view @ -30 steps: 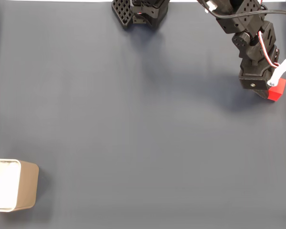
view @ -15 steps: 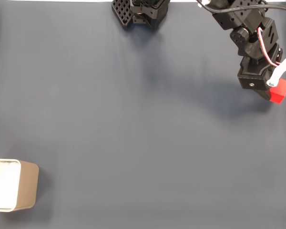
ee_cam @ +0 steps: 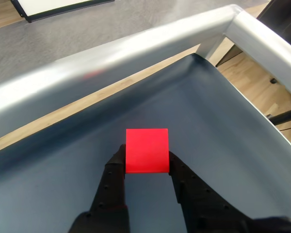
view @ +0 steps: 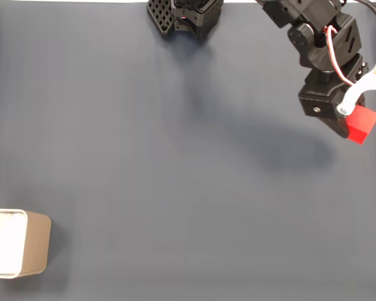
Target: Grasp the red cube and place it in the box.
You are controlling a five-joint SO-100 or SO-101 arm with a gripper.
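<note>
In the fixed view the arm reaches down from the top right of the frame, and the gripper (view: 353, 120) sits near the right edge with the red cube (view: 361, 123) clamped between its fingers, raised over the table (view: 175, 163). The box (view: 15, 243) stands far off at the lower left edge, partly cut by the frame. In the wrist view the cube (ee_cam: 146, 150) sits centre frame between the two fingers (ee_cam: 117, 165), with the table's raised rim (ee_cam: 136, 53) curving behind it.
</note>
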